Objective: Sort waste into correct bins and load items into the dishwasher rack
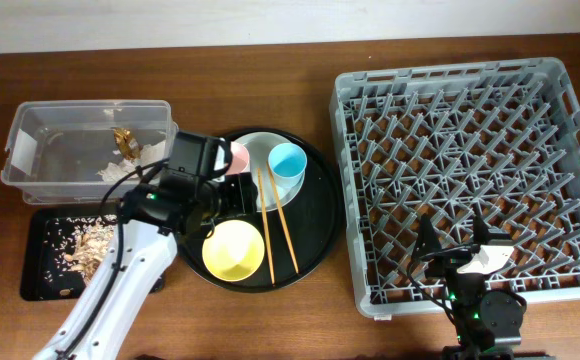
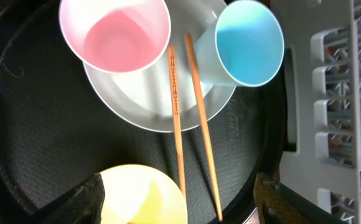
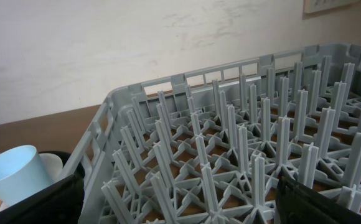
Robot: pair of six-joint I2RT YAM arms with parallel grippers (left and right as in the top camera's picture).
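In the overhead view the left arm's wrist covers most of the pink cup (image 2: 115, 34), and the wrist views cut off both grippers so that only dark finger ends show at the bottom edge. The left gripper (image 2: 179, 183) hangs spread and empty over a round black tray (image 1: 315, 215). The rim of the yellow bowl (image 2: 143, 193) lies between its fingers, and the pale plate (image 2: 143, 106) is just ahead of them. The pink cup and the blue cup (image 2: 249, 40) stand open side up at the plate's far rim, both empty. Two thin wooden chopsticks (image 2: 193, 124) run from the plate back past the bowl. Behind that arm, a clear box (image 1: 30, 115) holds a gold wrapper (image 1: 123, 140) and crumpled white tissue (image 1: 120, 168). Beside the box, a flat black tray (image 1: 40, 280) carries beige crumbs (image 1: 85, 245). The right gripper (image 3: 179, 186) is also spread wide and holds nothing. It hovers over the near edge of the grey plastic rack (image 3: 230, 155), whose rows of upright pegs stretch ahead of it with nothing between them. Bare wood shows through the rack's lattice floor.
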